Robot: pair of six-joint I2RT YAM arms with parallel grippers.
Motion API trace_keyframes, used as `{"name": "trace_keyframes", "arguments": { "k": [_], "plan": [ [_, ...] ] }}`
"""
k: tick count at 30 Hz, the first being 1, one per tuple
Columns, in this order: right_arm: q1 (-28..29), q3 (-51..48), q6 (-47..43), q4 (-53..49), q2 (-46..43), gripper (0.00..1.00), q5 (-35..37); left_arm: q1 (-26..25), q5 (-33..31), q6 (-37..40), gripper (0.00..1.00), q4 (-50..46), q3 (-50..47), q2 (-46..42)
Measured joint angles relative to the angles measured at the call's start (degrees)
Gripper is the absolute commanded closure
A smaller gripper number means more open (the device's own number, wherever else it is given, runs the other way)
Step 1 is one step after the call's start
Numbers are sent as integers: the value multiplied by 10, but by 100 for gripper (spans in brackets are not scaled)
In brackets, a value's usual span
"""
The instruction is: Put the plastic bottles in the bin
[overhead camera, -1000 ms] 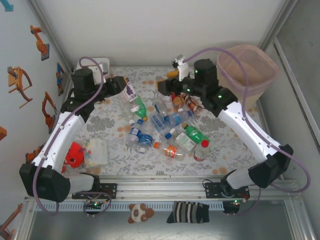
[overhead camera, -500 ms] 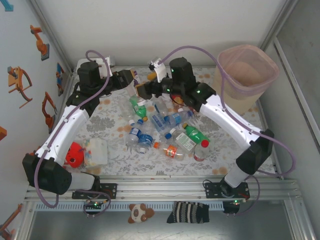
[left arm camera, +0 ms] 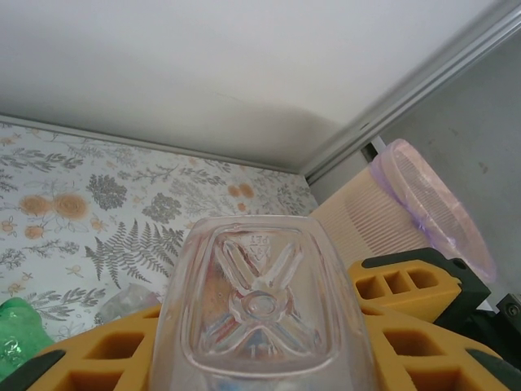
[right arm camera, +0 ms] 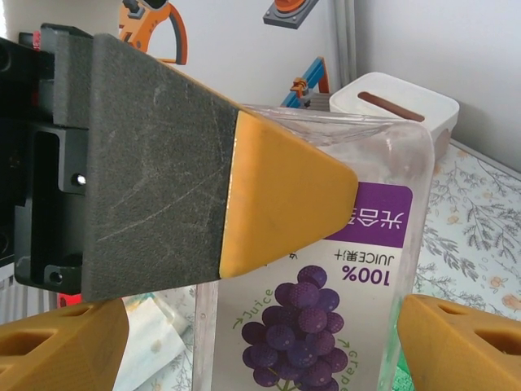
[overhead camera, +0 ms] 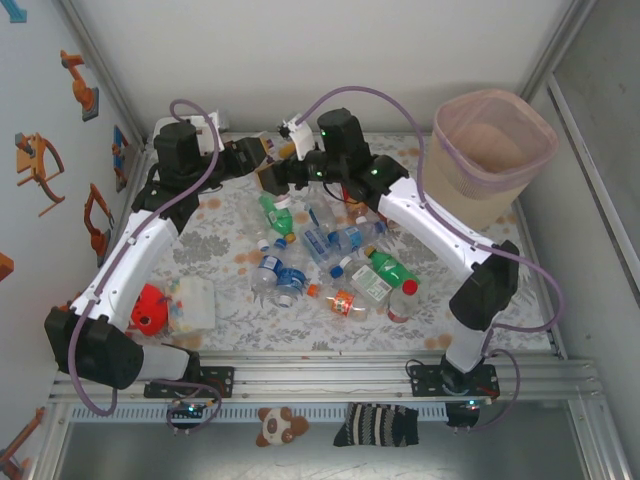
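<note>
A clear juice bottle (right arm camera: 326,318) with a purple grape label hangs above the back left of the table, my left gripper (overhead camera: 250,157) shut on it. In the left wrist view its square base (left arm camera: 260,301) sits between my orange fingers (left arm camera: 423,358). My right gripper (right arm camera: 260,350) is open, its fingertips (right arm camera: 57,342) standing on either side of the same bottle (overhead camera: 264,152) without pinching it. Several more plastic bottles (overhead camera: 330,250), clear, green and red-labelled, lie in a pile mid-table. The bin (overhead camera: 490,205), beige with a pink liner, stands at the back right.
A white tissue box (overhead camera: 203,128) sits behind the left arm. A clear packet and a red object (overhead camera: 172,304) lie front left. A plush toy (overhead camera: 280,425) and a striped sock (overhead camera: 376,424) lie below the rail. The enclosure walls are close on both sides.
My right arm has swung left from above the back middle of the table to the held bottle, its jaws widening. My left gripper raised the bottle toward the back.
</note>
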Motion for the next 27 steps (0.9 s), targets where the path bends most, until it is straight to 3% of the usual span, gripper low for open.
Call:
{"name": "trace_keyframes", "arguments": {
  "k": [11,18,27],
  "plan": [
    [5,11,-20,-32,19,15,59,-8,7,-2,62,6,7,0],
    [6,11,-22,-39,19,25,38,-8,7,-2,62,10,9,0],
    [6,9,-17,-36,16,30,38,-8,4,-5,47,11,10,0]
  ]
}}
